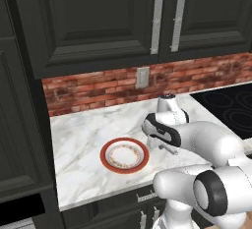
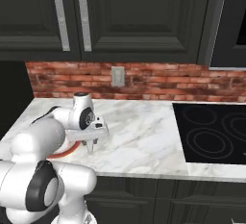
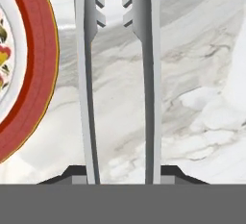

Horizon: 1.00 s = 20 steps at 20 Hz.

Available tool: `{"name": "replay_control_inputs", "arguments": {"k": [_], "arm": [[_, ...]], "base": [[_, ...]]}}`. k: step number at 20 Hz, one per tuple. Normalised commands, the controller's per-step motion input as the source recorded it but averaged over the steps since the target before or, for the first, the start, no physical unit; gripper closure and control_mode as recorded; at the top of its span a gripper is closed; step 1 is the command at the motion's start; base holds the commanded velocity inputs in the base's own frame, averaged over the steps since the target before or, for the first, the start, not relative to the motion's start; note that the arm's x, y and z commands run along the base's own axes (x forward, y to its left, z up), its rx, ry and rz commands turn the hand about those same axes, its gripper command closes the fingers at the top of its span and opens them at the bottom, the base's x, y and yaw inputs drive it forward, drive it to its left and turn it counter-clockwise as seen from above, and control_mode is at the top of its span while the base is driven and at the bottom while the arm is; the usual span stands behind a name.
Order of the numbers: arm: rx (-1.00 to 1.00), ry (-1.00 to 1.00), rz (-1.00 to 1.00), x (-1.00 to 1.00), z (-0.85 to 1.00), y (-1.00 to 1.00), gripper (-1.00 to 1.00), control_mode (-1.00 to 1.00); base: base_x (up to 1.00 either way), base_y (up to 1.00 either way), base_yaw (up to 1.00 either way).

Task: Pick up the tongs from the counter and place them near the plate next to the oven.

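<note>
The fingers grip the tongs by their two arms, the toothed tips pointing away from the hand; they hang low over the tabletop, just beside the plate; the main risk is letting go while tilted, so a tip strikes first and the tongs bounce onto the plate's red rim or slide off toward the cooktop.

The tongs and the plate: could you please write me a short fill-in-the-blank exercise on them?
1. In the hand view, the tongs run between the gripper's two ____.
2. The plate has a broad ____ rim.
3. The plate rests on the marble ____.
4. The wall behind the counter is ____.

Answers: fingertips; red-orange; counter; brick
</note>
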Motion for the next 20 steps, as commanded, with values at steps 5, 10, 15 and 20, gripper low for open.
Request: {"name": "replay_control_inputs", "arguments": {"k": [5,10,15,20], "arm": [[0.01,-0.01,-0.17,0.00,-0.23,0.00,1.00,-1.00],[0.00,-0.03,-0.17,0.00,-0.33,0.00,1.00,-1.00],[0.00,-0.10,-0.15,0.00,-0.15,0.00,1.00,-1.00],[0.00,-0.09,-0.11,0.00,-0.05,0.00,1.00,-1.00]], "base": [[0.00,0.00,0.00],[0.00,0.00,0.00],[0.00,0.00,0.00],[0.00,0.00,0.00]]}}
